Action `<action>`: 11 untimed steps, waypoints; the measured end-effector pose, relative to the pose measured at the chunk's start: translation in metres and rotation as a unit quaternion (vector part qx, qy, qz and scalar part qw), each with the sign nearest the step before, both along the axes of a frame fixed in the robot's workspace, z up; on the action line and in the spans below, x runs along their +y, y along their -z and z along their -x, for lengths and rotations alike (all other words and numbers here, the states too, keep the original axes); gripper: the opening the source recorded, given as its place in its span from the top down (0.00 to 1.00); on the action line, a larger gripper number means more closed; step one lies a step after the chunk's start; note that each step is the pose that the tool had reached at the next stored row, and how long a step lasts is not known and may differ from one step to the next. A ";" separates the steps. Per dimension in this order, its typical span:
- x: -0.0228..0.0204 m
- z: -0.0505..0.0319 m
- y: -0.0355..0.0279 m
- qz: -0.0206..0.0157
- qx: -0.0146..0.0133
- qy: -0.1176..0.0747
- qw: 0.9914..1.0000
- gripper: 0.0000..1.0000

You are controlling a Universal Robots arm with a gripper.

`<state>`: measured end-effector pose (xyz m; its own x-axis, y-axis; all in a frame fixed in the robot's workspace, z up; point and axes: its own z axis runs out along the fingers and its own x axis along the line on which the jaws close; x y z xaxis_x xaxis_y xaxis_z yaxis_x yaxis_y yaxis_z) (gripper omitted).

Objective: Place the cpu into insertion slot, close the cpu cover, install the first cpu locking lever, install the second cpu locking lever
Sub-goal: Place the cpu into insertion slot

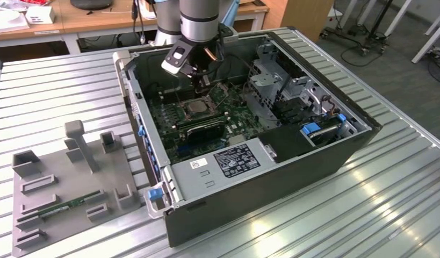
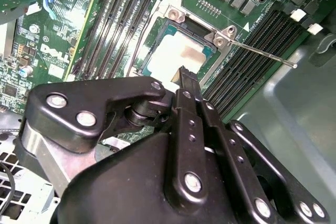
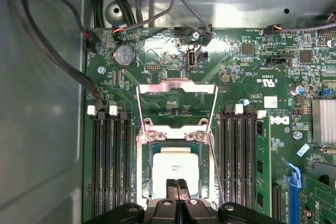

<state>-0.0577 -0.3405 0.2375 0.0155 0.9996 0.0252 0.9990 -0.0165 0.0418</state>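
- The gripper [image 3: 176, 186] [image 2: 184, 74] is clenched, its two fingertips pressed together with nothing between them. It hangs low inside the open computer case [image 1: 262, 188], pointing down at the motherboard [image 3: 262, 66].
- The cpu [image 3: 176, 167] [image 2: 176, 55] lies flat in the insertion slot right under the fingertips, pale metal face up. Whether the tips touch it cannot be told.
- The cpu cover [image 3: 177, 84] stands swung open just beyond the socket, on the side away from the gripper, with board showing through its cut-out centre.
- A thin locking lever [image 2: 262, 52] juts out from the socket corner, unlatched.
- Memory slots [image 3: 110, 166] run along both sides of the socket.
- Well away from the gripper, outside the case, a grey fixture tray [image 1: 55, 177] holding a green memory stick [image 1: 65, 207] rests on the ribbed metal table [image 1: 348, 215].
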 end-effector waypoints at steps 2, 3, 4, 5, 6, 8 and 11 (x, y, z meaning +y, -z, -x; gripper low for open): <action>0.0000 0.0000 -0.0015 0.000 0.000 0.000 1.000 0.89; 0.0000 0.0000 -0.0023 0.000 0.000 0.000 1.000 0.89; 0.0000 0.0000 -0.0024 0.000 0.000 0.000 1.000 0.89; 0.0000 0.0000 -0.0024 0.000 0.000 0.000 1.000 0.89; 0.0000 0.0000 -0.0025 0.000 0.000 0.000 1.000 0.89; 0.0000 -0.0010 -0.0027 0.000 0.000 0.000 1.000 0.89; 0.0000 -0.0021 -0.0026 0.000 0.000 0.000 1.000 0.89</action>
<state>-0.0556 -0.3405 0.2402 0.0154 0.9996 0.0252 0.9990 -0.0165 0.0419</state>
